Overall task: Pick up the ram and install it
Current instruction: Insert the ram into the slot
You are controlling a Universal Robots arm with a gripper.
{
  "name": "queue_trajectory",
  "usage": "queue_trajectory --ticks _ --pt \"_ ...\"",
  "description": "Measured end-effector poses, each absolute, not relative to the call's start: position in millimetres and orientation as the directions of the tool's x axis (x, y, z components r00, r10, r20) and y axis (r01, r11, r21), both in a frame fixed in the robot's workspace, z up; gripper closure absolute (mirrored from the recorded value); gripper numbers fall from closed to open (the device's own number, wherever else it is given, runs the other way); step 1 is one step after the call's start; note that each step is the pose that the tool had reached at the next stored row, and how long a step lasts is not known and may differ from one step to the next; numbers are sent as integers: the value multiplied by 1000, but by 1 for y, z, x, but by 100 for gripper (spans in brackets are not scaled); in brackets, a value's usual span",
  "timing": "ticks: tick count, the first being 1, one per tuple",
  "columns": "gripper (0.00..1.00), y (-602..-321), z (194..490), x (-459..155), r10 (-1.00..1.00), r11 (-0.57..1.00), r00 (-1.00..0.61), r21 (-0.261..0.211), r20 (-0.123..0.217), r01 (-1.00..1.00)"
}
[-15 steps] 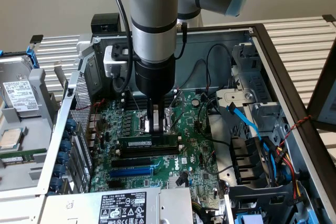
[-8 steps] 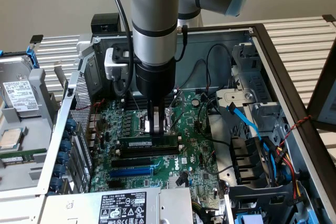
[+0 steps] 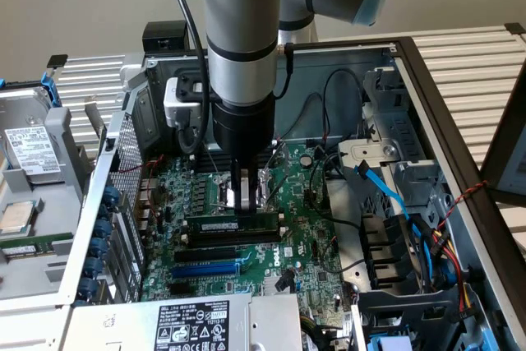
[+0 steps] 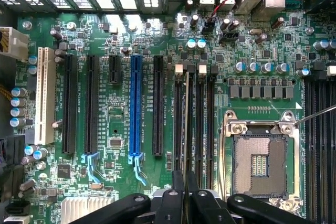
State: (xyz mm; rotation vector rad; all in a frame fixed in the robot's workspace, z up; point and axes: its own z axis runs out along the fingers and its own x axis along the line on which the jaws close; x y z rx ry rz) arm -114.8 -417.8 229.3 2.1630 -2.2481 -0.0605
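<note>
- Nearest us in the exterior view, a grey box with a white sticker (image 3: pixel 197 322) sits at the edge of the open computer case (image 3: pixel 427 96).
- Behind it, on the green motherboard (image 3: pixel 304 228), we see the blue slot (image 3: pixel 205 269), then a long black slot (image 3: pixel 215 251).
- Just beyond those, the ram (image 3: pixel 232 224) stands on its long edge, white label facing us, in line with the memory slots.
- Jaws clamped on the ram from above, near the middle of its length. In the wrist view the stick (image 4: pixel 186 119) runs edge-on out from between the two black fingers (image 4: pixel 177 190).
- There it lies along the black memory slots, between the blue slot (image 4: pixel 136 108) and the open processor socket (image 4: pixel 261 156). We cannot tell whether it is pressed home.
- The arm (image 3: pixel 238 39) hangs straight down into the case.
- Farther on, a blue cable (image 3: pixel 382 191) curves toward the exterior view's right.
- Outside the case, on the exterior view's left, a hard drive (image 3: pixel 29 150); a slatted bench (image 3: pixel 485 63) behind.
</note>
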Motion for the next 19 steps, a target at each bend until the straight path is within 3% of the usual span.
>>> queue_trajectory --ticks 19 --pt "87 -418 231 -115 -999 38 -38 43 -9 -998"
